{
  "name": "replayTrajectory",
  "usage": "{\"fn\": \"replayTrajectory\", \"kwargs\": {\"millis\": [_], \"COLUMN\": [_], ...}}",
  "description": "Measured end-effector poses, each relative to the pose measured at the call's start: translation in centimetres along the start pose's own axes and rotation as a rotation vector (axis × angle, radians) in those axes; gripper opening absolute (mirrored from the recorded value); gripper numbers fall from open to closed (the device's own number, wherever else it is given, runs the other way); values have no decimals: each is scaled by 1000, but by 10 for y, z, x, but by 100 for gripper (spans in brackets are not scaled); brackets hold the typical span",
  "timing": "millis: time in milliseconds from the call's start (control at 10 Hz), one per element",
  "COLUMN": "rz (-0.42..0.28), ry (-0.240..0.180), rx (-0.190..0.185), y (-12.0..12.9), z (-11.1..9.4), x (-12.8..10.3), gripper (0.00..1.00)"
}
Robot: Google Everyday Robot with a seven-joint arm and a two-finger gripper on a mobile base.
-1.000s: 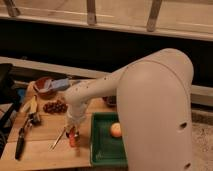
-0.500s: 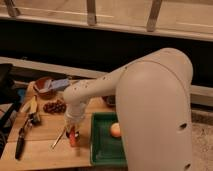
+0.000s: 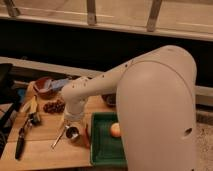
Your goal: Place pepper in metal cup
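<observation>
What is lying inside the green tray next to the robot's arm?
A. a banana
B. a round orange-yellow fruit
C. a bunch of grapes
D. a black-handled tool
B: a round orange-yellow fruit sits alone in the green tray, while the gripper hangs outside it, just left of the tray over the metal cup, with the pepper beside it.

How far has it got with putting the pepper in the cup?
Partway, it seems. The gripper is above the table, right over the metal cup, and a red sliver, probably the pepper, shows just beside the cup, not clearly inside. Getting it into the cup and lifting the arm away look left to do.
</observation>
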Motion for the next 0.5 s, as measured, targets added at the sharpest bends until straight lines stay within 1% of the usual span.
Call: {"fn": "replayTrajectory", "kwargs": {"millis": [200,300,400,500], "rz": [8,27,45,45], "ry": [-29,-64,-85,-90], "rx": [25,34,39,38], "y": [-3,-6,-12,-11], "z": [-17,-37,-49,-51], "x": [-3,-4,-5,-5], "gripper": [73,73,73,73]}}
